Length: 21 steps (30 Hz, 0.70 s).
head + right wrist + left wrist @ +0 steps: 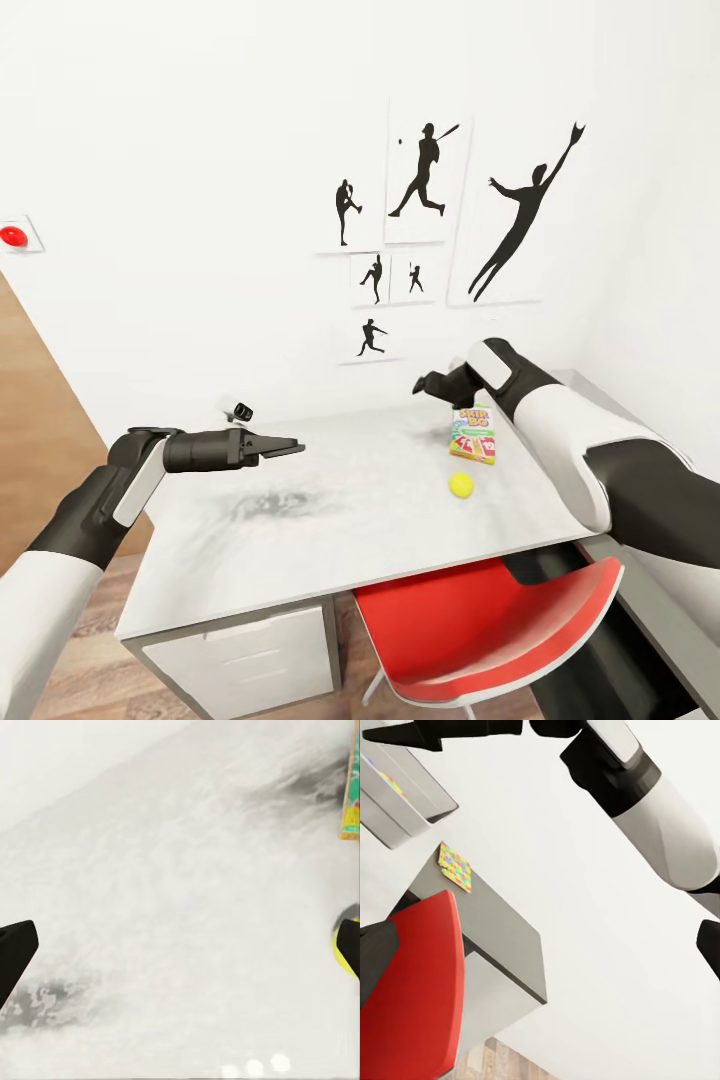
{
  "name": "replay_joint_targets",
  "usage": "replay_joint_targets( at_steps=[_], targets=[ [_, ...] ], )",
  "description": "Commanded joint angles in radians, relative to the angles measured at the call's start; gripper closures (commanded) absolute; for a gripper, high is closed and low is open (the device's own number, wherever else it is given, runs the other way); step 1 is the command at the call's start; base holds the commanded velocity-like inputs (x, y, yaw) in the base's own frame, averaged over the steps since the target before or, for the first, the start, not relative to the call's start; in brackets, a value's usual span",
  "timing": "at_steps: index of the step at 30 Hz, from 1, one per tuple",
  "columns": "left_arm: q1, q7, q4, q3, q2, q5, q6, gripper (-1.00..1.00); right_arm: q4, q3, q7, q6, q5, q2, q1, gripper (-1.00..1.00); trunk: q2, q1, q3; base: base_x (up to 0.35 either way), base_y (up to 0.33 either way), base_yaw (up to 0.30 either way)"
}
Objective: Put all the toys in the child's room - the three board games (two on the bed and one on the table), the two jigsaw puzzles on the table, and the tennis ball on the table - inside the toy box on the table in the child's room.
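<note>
Toys are seen on the pale grey counter (330, 520): a tennis ball (461, 485) and one board game (473, 434).

Nearest, a red chair (480, 630) is tucked under the counter's front edge, with a white drawer unit (250, 655) below the counter toward the robot's left. Wood-plank floor (60, 660) is visible beside it.

On the counter top, the tennis ball (yellow-green) lies just in front of the board game, a little apart from it. The board game lies flat, its bright printed cover up. In the right wrist view the board game's edge (350, 787) is caught at the frame border, and the ball (343, 945) is partly hidden behind one dark fingertip (351, 949).

The left pincer (290, 447) is held over the counter's left part, pointing toward the robot's right; its fingers are set wide apart, holding nothing. The right pincer (425, 384) hangs above the counter just beyond the board game; in its wrist view the fingertips are set wide apart at opposite frame edges, nothing between them.

In the left wrist view a jigsaw puzzle (455, 867) is noted lying flat on a darker grey top (502, 922), near the red chair (412, 982).

Farthest, black baseball-player silhouettes (430, 220) are mounted on the white wall, and a red button (13, 236) sits at the far left.
</note>
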State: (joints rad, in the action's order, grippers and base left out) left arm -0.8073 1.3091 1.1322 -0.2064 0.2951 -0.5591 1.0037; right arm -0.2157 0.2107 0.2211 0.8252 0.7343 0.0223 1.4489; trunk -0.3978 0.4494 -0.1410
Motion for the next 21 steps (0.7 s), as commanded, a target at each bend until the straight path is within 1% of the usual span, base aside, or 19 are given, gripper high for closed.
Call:
replay_joint_targets(
  at_steps=[1, 9, 16, 20, 21],
  targets=[
    [-0.001, 0.001, 0.000, -0.002, 0.001, -0.004, 0.008, -1.00, 0.000, 0.006, 0.011, 0.004, 0.011, 0.000, 0.001, -1.00, -0.002, 0.001, -0.002, 0.000, 0.000, 0.000],
    [-0.002, 0.006, 0.000, 0.001, 0.002, -0.008, 0.019, -1.00, 0.004, 0.008, 0.021, 0.009, 0.010, 0.001, 0.001, -1.00, -0.002, 0.001, -0.002, 0.000, 0.000, 0.000],
    [-0.002, 0.013, 0.001, 0.005, 0.008, -0.018, 0.036, -1.00, 0.004, 0.010, 0.018, 0.007, 0.011, -0.003, 0.001, -1.00, -0.002, 0.001, -0.002, 0.000, 0.000, 0.000],
    [-0.002, 0.031, 0.001, 0.015, 0.013, -0.037, 0.041, -1.00, 0.004, 0.012, 0.019, 0.006, 0.006, -0.002, -0.003, -1.00, -0.002, 0.001, -0.002, 0.000, 0.000, 0.000],
    [-0.002, 0.038, 0.001, 0.023, 0.014, -0.047, 0.041, -1.00, 0.003, 0.012, 0.019, 0.006, 0.004, -0.001, -0.004, -1.00, -0.002, 0.001, -0.002, 0.000, 0.000, 0.000]
  ],
)
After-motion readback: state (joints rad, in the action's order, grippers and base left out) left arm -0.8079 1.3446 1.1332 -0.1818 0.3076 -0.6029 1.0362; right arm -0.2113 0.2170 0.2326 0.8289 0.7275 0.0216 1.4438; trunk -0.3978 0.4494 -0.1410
